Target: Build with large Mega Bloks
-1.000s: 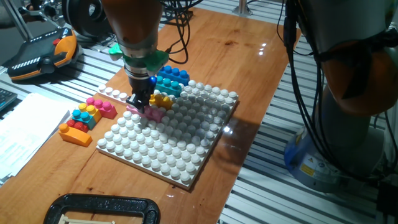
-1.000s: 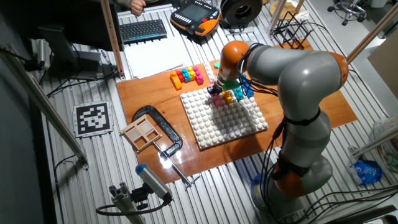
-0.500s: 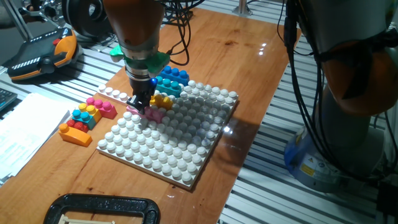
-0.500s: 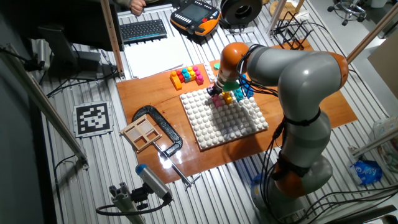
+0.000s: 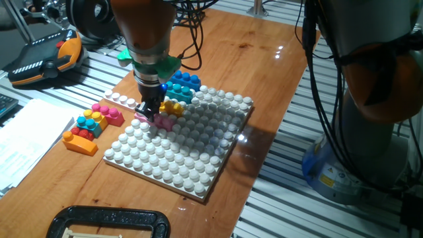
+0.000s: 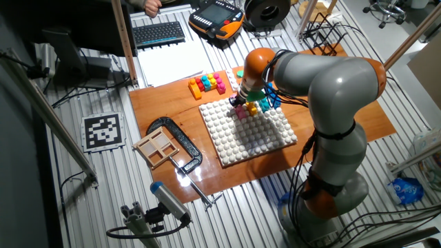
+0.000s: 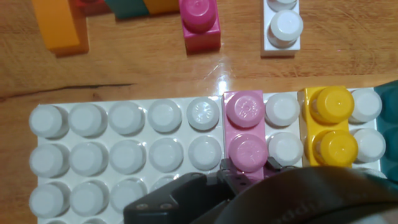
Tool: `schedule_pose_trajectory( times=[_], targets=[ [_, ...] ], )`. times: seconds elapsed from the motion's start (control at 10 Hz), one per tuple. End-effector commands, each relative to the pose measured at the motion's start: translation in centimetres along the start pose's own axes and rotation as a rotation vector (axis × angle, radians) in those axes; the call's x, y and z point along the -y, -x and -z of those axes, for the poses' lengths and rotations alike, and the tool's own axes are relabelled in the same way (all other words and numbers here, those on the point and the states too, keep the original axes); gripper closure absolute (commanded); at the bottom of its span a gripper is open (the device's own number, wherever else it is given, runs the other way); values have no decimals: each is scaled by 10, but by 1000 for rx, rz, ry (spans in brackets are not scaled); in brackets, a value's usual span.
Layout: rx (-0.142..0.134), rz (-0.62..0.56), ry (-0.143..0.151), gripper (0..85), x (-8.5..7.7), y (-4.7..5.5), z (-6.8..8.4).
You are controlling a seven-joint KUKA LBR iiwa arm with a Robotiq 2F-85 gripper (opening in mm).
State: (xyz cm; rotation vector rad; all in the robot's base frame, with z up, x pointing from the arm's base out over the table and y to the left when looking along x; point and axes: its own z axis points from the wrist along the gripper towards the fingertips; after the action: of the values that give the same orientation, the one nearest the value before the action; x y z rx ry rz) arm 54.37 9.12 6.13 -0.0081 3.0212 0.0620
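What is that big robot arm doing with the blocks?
The robot arm is building with chunky toy blocks on a white bumpy board. Its gripper is down at a pink block that sits on the board's edge, right beside a yellow block. Whether the fingers are squeezing the pink block can't be seen. Blue blocks sit at the board's far side. More blocks wait in a little pile on the wooden table, next to the board.

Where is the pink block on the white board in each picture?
One fixed view: pink block at the board's far-left edge, under the gripper.
Other fixed view: pink block near the board's top edge.
Hand view: centre.
Shared landmark: the yellow block beside it.
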Motion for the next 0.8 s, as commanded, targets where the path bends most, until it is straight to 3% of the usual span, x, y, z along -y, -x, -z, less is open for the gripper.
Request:
schedule_pose_trajectory(
  times=[0.0, 0.4, 0.5, 0.6, 0.7],
  targets=[
    [2, 1, -1, 850, -1, -1, -1],
    [0, -29, -1, 850, -3, 0, 1],
    [0, -35, -7, 680, -4, 0, 2],
    [2, -44, -12, 680, -5, 0, 3],
    [4, -51, -15, 510, -7, 1, 5]
  ],
)
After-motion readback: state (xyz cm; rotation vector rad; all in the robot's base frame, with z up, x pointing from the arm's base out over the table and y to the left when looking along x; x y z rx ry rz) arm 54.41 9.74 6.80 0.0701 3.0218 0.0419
